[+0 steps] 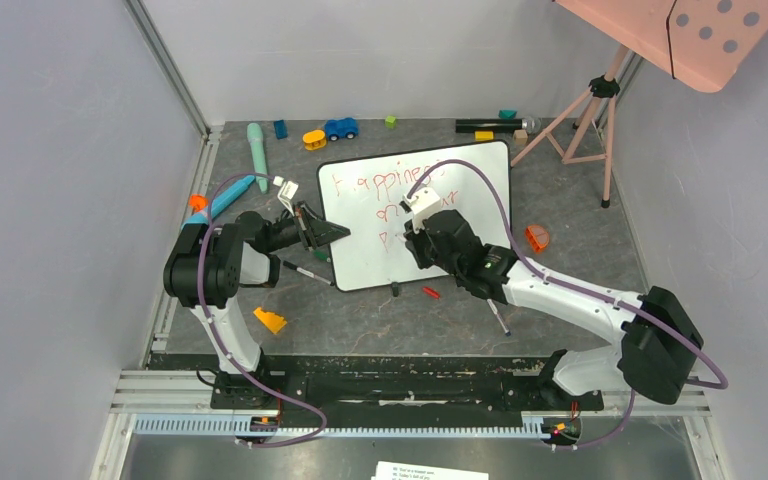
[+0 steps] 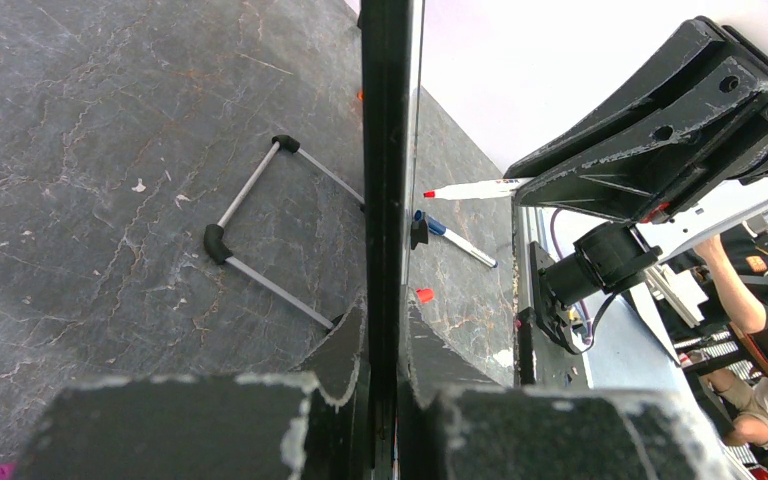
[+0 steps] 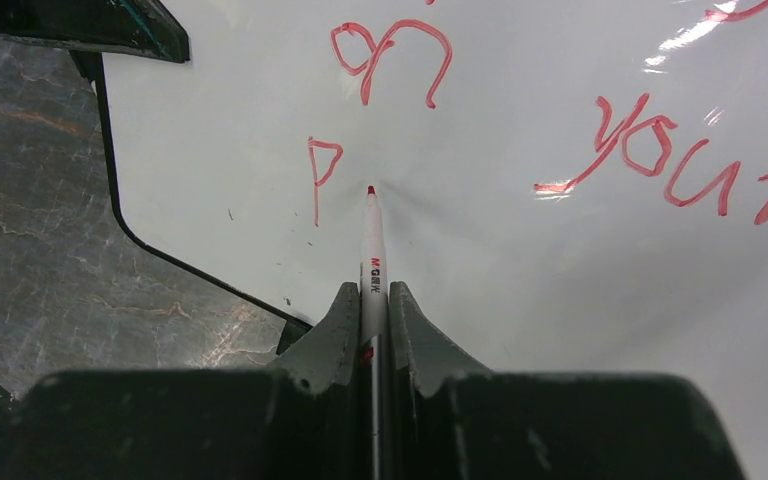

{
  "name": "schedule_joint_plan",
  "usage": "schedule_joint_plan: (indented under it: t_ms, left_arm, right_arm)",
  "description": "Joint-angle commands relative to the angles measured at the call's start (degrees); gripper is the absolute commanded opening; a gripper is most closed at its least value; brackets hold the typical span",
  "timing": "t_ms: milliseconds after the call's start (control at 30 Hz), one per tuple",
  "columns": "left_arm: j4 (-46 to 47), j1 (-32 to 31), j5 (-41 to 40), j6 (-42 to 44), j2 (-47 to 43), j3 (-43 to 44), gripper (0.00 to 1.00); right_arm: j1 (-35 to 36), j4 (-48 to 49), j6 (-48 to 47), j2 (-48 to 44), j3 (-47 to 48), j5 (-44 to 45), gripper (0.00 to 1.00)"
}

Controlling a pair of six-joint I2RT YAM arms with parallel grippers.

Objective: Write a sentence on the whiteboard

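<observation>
From above, the whiteboard (image 1: 365,262) lies mid-table, the red sentence (image 1: 388,183) running over 3 lines. Left wrist: the left gripper (image 2: 384,335) pinches its thin black rim, a sound hold, since this light, stiff, glossy board would likely slide. Right wrist: the right gripper (image 3: 372,300) clamps a red marker (image 3: 371,240), tip just off the board beside "P".

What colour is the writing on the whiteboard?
Red. The sentence on the whiteboard shows best in the top external view.

The whiteboard (image 3: 560,300) carries red "happines", "on your", "P"; marker (image 3: 372,260) reads "M&G".
</observation>
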Motion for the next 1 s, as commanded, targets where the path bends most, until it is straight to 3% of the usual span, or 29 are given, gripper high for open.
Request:
schedule_joint_plan:
  t_ms: [0,967]
  left_arm:
    - [3.2,0.7,-0.8,4.9,-0.6,0.3,0.02]
    - [3.2,0.7,-0.7,4.9,-0.6,0.3,0.02]
  right_arm:
    - [-0.1,2.0,-1.2,0.5,2.3,-0.1,0.00]
    - [-0.2,2.8,-1.1,3.5,4.4,2.1,0.00]
